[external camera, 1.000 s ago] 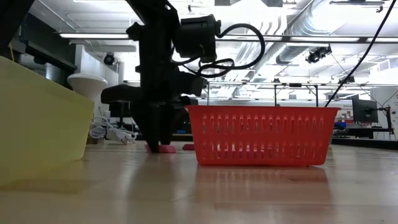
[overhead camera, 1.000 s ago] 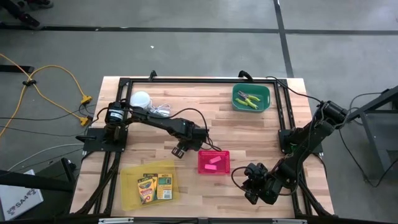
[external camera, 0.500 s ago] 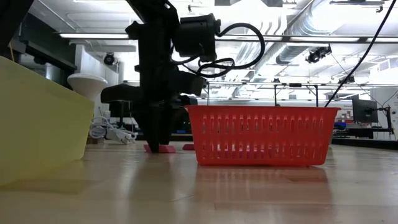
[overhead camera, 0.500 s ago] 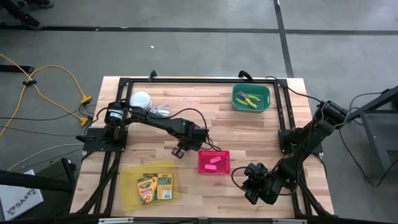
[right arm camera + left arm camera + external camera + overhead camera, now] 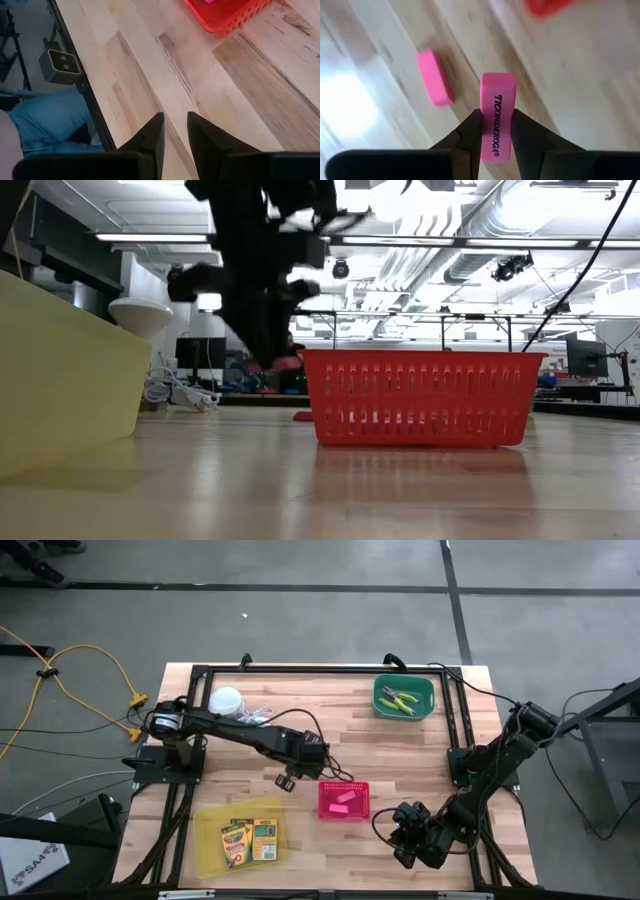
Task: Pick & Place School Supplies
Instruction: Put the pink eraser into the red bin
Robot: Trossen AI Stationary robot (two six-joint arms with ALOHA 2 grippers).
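A pink eraser (image 5: 496, 107) is lifted above the table with my left gripper (image 5: 288, 780) shut on it. In the low view it shows at the fingertips (image 5: 280, 364), left of the pink basket (image 5: 344, 800). A second eraser (image 5: 434, 77) lies flat on the wood below. More erasers (image 5: 343, 798) lie in the basket. Two crayon boxes (image 5: 250, 838) lie in the yellow tray (image 5: 212, 845). Green-handled tools (image 5: 400, 700) lie in the green tray (image 5: 425, 690). My right gripper (image 5: 175, 125) waits near the table's front right, open by a narrow gap, with nothing between its fingers. My left gripper pinches the eraser's two long narrow sides (image 5: 485, 131) between its two fingers, on the half nearer the wrist. The fingers (image 5: 470, 135) come steeply from above and lie along the eraser. Its printed face shows and its free end sticks out past the fingertips, clear of the table.
A white round object (image 5: 227, 699) with a coiled cable sits at the far left. A black frame (image 5: 300, 669) runs around the tabletop. A small camera (image 5: 61, 62) sits on the table's near edge, and a person's leg (image 5: 45, 120) shows beyond it.
My left gripper has gone up from the tabletop with the pink eraser between its fingers. The eraser lay on the wood and now hangs clear of it. The second eraser beside it has stayed on the table.
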